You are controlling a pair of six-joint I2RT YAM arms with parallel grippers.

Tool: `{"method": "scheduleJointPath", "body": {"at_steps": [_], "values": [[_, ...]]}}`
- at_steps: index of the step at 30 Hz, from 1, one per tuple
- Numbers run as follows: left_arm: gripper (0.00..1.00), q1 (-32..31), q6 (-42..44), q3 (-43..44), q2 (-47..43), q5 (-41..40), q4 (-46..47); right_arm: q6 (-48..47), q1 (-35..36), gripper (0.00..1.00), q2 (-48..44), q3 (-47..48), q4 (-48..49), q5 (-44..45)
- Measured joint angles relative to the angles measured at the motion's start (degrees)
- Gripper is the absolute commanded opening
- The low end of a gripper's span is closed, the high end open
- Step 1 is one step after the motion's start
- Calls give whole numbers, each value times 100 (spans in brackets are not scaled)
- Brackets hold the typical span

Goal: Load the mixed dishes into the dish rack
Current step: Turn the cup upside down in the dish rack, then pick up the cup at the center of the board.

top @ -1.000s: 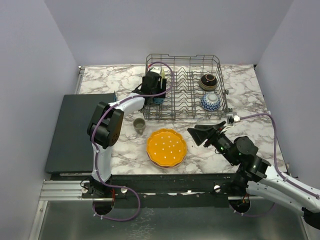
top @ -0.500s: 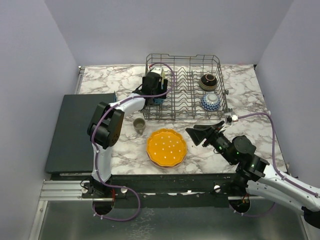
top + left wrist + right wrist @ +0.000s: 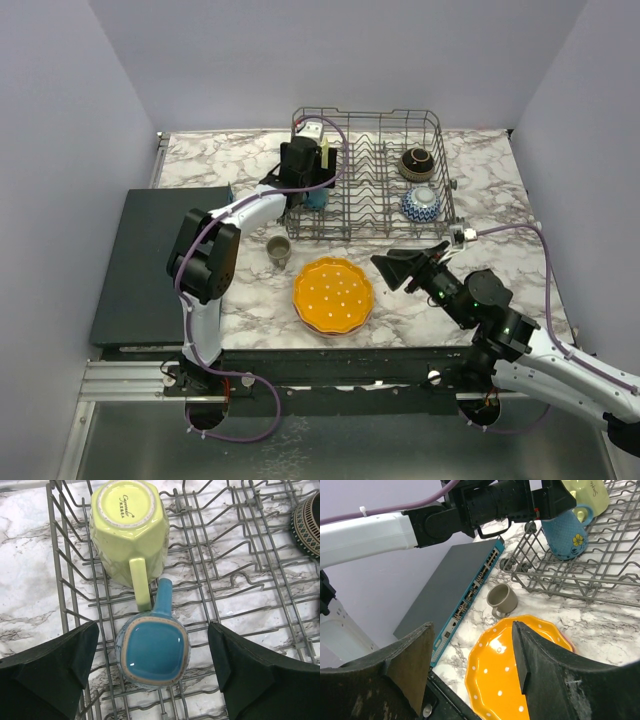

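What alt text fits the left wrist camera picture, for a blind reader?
A blue mug sits in a grey wire dish rack, directly between the two black fingers of the open left hand. A yellow mug, bottom-up, is just beyond it, and a dark patterned bowl shows at the right edge.

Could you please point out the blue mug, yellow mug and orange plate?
blue mug (image 3: 154, 652): left wrist view, blue face.
yellow mug (image 3: 126, 508): left wrist view, stamped base.
orange plate (image 3: 333, 295): top external view, centre.

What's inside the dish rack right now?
Dish rack holds a yellow mug, a blue mug, a brown bowl and a patterned bowl. The mugs show their bases, so their insides are hidden.
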Motion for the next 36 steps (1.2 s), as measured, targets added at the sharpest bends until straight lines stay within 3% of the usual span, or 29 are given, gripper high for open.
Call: {"method": "scheduleJointPath", "body": {"at_steps": [16, 36], "values": [[99, -2, -81, -92, -870, 120, -409, 7, 0, 71, 940, 999, -741, -15], [99, -28, -1231, -94, -2920, 551, -2964, -52, 0, 65, 3399, 2435, -1384, -855]]}}
